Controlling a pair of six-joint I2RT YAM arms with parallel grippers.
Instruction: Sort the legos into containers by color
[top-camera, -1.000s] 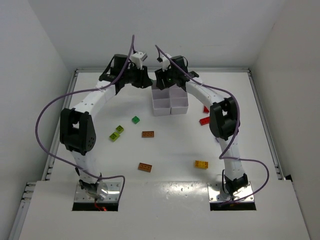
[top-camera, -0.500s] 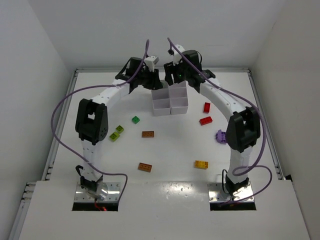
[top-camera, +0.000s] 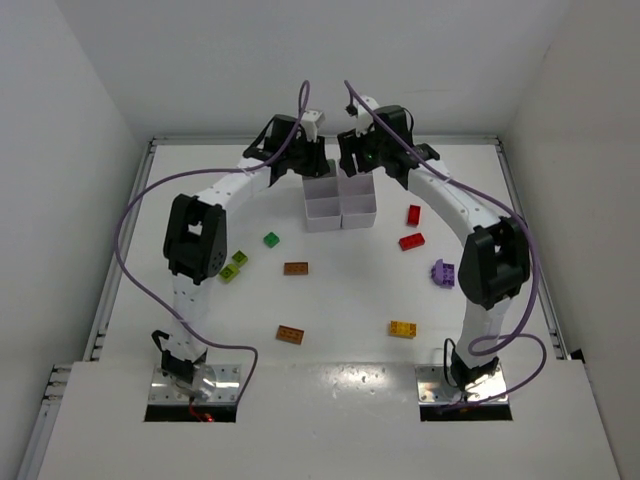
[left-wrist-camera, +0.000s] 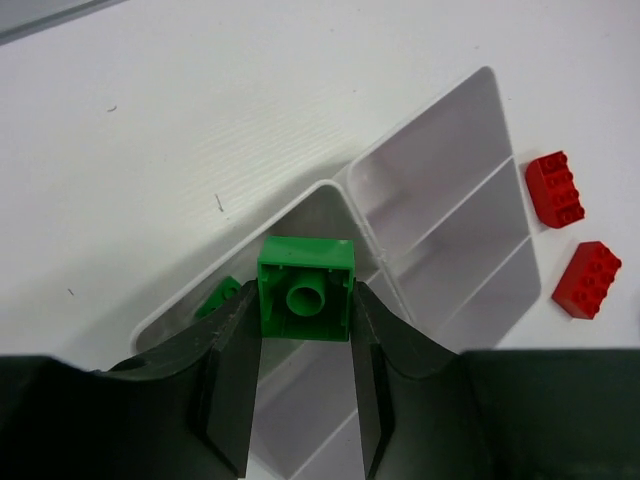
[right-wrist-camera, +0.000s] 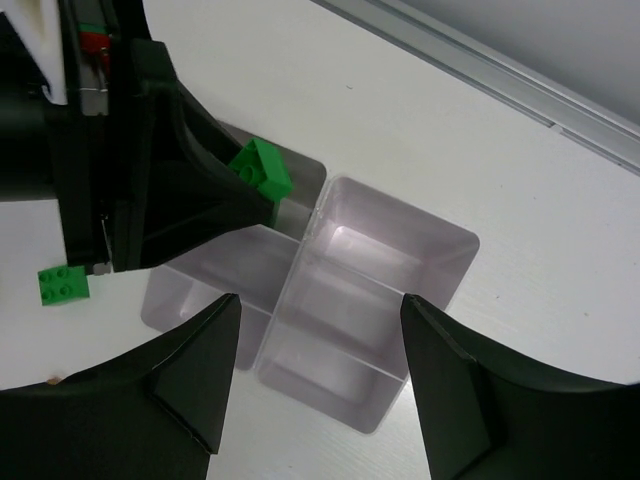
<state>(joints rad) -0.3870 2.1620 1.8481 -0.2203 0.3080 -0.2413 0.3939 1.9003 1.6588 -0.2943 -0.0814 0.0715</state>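
The white six-cell tray (top-camera: 340, 228) stands at the back centre. My left gripper (top-camera: 312, 165) is shut on a green brick (left-wrist-camera: 305, 288), held over the tray's far left cell, where another green brick (left-wrist-camera: 220, 297) lies. My right gripper (top-camera: 352, 168) hangs open and empty just above the tray (right-wrist-camera: 400, 205); its view shows the held green brick (right-wrist-camera: 262, 168). Loose on the table are a green brick (top-camera: 271, 239), lime bricks (top-camera: 233, 266), two brown bricks (top-camera: 295, 268) (top-camera: 290, 334), a yellow one (top-camera: 403, 328), two red ones (top-camera: 414, 214) (top-camera: 411, 241) and a purple one (top-camera: 442, 272).
Both arms arch inward from the near edge, their wrists almost meeting above the tray. Purple cables loop beside each arm. White walls close in the table on the left, right and back, with a metal rail (right-wrist-camera: 500, 85) along the back edge.
Both wrists have shifted to the right and now hang over the tray. The right arm's elbow moved outward, uncovering the purple brick. The right jaws opened a little wider.
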